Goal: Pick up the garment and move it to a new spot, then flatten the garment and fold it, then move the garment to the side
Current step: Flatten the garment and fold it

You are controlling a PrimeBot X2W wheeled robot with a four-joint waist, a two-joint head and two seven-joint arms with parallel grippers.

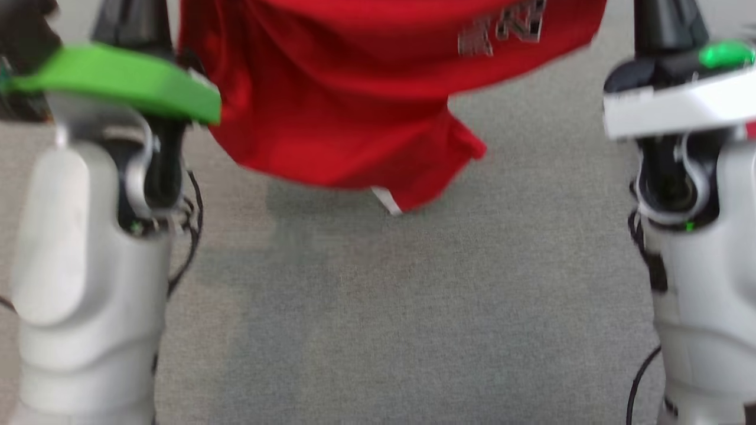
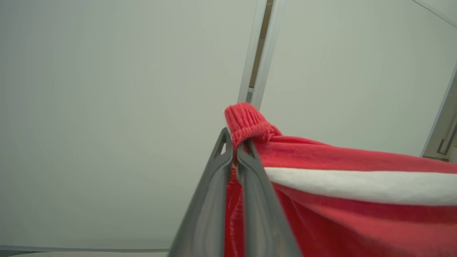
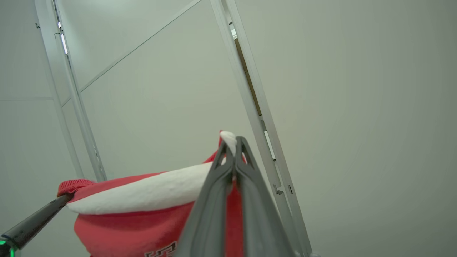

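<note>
The red garment (image 1: 354,88) is hanging above the grey floor (image 1: 413,307), the left gripper (image 2: 234,142) pinching its ribbed edge, the right gripper (image 3: 234,142) its white band; hard stretching could be pulling either small pinch loose.

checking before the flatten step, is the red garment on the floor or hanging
The garment is hanging: left pincer and right pincer each pinch its edge; it dangles over the carpet.

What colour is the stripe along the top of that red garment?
White; the stripe on the garment shows best in the left wrist view.
</note>
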